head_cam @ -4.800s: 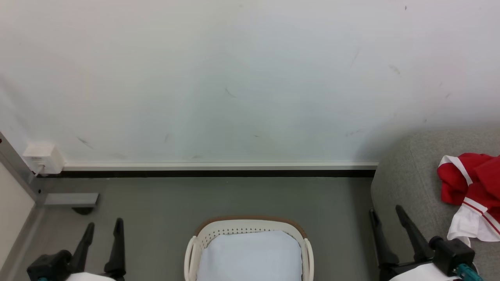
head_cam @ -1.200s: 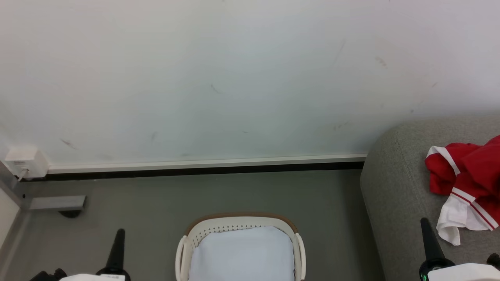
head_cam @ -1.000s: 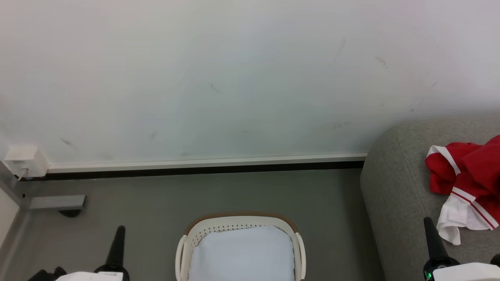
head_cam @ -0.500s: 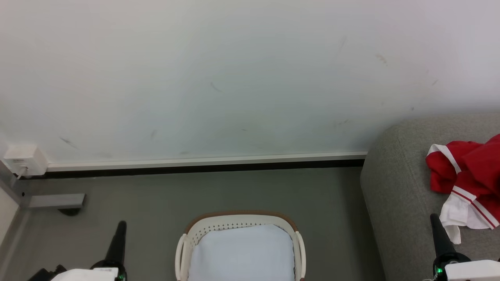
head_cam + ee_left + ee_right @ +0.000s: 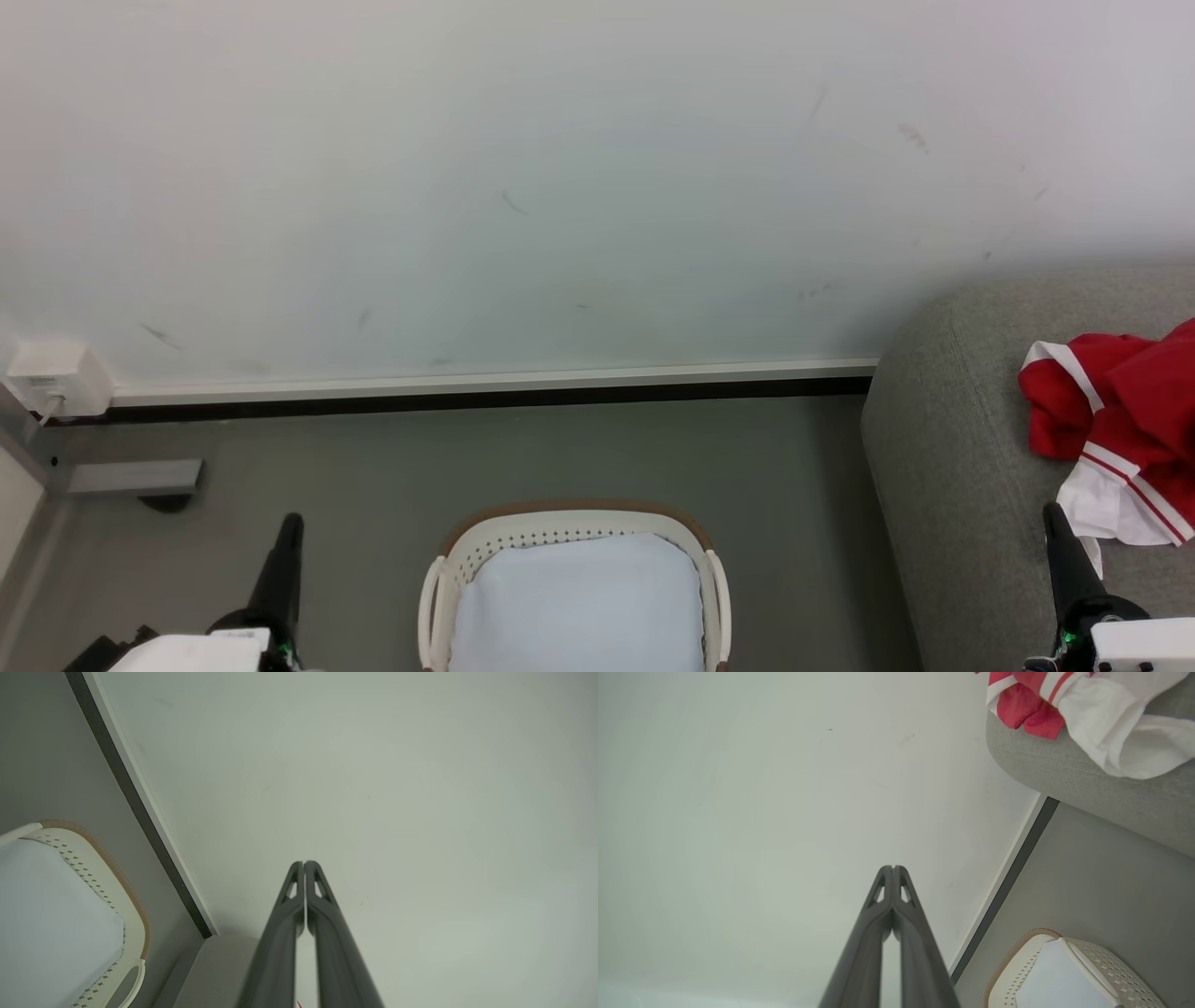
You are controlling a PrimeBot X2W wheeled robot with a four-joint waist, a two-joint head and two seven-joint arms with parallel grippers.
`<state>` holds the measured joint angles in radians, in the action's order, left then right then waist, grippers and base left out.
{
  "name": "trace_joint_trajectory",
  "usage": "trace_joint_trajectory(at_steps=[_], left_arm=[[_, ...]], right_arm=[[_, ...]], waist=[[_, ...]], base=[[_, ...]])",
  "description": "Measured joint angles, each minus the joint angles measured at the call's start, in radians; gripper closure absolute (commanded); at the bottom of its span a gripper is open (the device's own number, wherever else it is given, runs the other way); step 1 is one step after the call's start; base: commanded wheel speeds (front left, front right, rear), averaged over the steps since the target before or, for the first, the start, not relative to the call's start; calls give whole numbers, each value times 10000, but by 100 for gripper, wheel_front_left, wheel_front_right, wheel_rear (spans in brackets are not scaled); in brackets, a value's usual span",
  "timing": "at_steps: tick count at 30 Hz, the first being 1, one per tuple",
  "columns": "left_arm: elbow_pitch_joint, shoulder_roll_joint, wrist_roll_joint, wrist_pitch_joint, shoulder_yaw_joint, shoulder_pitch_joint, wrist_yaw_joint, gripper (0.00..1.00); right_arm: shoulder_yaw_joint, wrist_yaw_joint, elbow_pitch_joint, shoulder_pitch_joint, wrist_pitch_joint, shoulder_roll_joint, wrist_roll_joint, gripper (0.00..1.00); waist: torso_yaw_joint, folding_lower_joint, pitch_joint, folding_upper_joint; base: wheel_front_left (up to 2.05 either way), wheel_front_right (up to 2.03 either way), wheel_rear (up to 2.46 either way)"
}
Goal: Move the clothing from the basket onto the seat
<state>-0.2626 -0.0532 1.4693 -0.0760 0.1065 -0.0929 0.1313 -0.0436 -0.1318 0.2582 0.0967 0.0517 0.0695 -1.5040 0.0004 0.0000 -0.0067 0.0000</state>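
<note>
The left gripper (image 5: 304,864) rises from the bottom centre of the frame, its two long dark fingers pressed together up to the tips. Behind it a pale, plain wall (image 5: 420,812) takes up the right and top. A white skirting strip with a dark band (image 5: 138,786) runs diagonally from upper left to lower centre, edging grey floor (image 5: 42,765). At lower left sits a cream-white perforated plastic basket with a brown rim (image 5: 133,924), a flat white cloth (image 5: 51,924) lying inside. A rounded grey fabric sofa corner (image 5: 219,970) shows at the bottom, left of the fingers

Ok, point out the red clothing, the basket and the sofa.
red clothing (image 5: 1134,392), head view, on the red fabric.
basket (image 5: 571,515), head view, on its far rim.
sofa (image 5: 952,467), head view, on bare grey upholstery.
</note>
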Motion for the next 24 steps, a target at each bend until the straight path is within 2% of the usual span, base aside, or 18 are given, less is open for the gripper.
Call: trace_joint_trajectory(at_steps=[24], left_arm=[[167, 44, 1358, -380, 79, -119, -2, 100]], right_arm=[[-454, 0, -142, 35, 412, -21, -1275, 100]], waist=[[-5, 0, 98, 0]], base=[[0, 0, 0]])
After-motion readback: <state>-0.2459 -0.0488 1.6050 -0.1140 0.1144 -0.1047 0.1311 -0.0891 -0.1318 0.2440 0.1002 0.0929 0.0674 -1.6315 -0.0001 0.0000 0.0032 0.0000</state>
